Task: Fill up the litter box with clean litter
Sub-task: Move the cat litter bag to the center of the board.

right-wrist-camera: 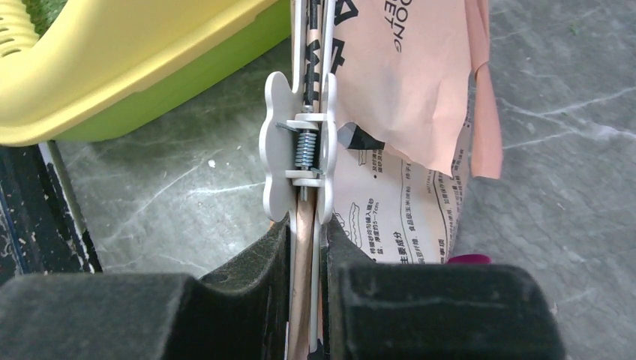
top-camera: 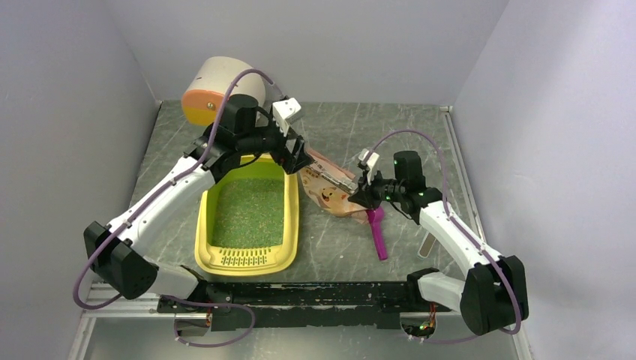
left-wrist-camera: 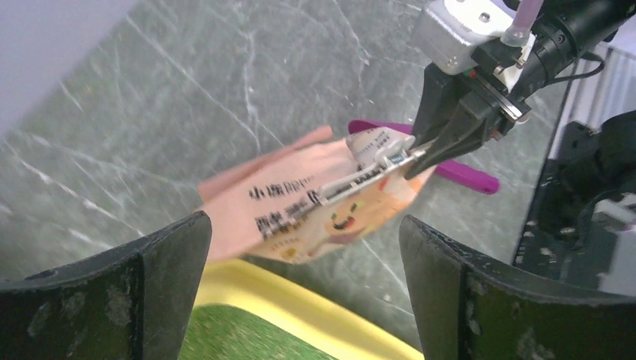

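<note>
1. Box (top-camera: 247, 261) sits left of centre on the table (top-camera: 337, 135). Green litter (top-camera: 251, 214) covers its floor, so the filling looks mostly done.
2. Left gripper (top-camera: 301, 162) hovers over the box's far right corner, jaws wide apart and empty.
3. Bag (top-camera: 334, 196) hangs tilted just right of the box, with a white clip (right-wrist-camera: 298, 142) on its edge.
4. Right gripper (top-camera: 354, 192) is clamped on the bag at that clip. I judge that the left gripper still has to work on the clip's left end.
5. Scoop (top-camera: 379, 236) lies by the right arm.

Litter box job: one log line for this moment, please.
litter box: holds green litter | left fingers: open, facing bag | right fingers: shut on bag clip | scoop: on table
</note>
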Robot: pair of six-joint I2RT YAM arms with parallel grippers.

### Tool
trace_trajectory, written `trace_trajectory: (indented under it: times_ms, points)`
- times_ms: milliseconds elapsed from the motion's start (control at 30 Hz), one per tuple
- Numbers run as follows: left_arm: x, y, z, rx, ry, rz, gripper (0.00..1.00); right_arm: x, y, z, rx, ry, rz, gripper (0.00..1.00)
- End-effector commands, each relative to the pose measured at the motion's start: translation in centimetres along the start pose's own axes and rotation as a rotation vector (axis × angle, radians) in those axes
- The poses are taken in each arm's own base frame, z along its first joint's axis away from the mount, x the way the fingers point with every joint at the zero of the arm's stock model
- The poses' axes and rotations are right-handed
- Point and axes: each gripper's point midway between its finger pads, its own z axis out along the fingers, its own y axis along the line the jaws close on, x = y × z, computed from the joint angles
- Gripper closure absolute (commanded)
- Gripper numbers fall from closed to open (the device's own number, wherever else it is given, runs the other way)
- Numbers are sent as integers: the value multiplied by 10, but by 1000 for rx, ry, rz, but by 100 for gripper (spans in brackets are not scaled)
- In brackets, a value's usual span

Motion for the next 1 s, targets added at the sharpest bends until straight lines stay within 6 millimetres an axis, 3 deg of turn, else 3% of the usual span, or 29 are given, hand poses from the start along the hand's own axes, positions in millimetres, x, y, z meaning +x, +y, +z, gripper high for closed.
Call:
trace_trajectory:
  times_ms: [0,100,200,300,433,500,600,967]
  points:
    - [-29,0,13,73,-131,297,1,-14,9,1,-64,-69,-80,100]
    - [-19,9,31,99,-86,374,1,-10,-4,3,-8,-38,-69,99]
    - [1,12,51,186,-6,428,1,-10,-15,2,52,-24,-50,89]
    - [20,15,66,257,58,479,1,-15,-13,1,55,-43,-52,84]
    - [43,34,87,253,151,509,3,-20,-12,-2,59,-55,-49,76]
    - [55,41,93,267,210,530,10,-21,-13,-5,69,-45,-42,71]
    - [72,44,98,288,261,518,12,-21,-12,-5,69,-43,-29,63]
    - [99,53,112,297,328,563,16,-31,-20,-10,129,-61,-8,54]
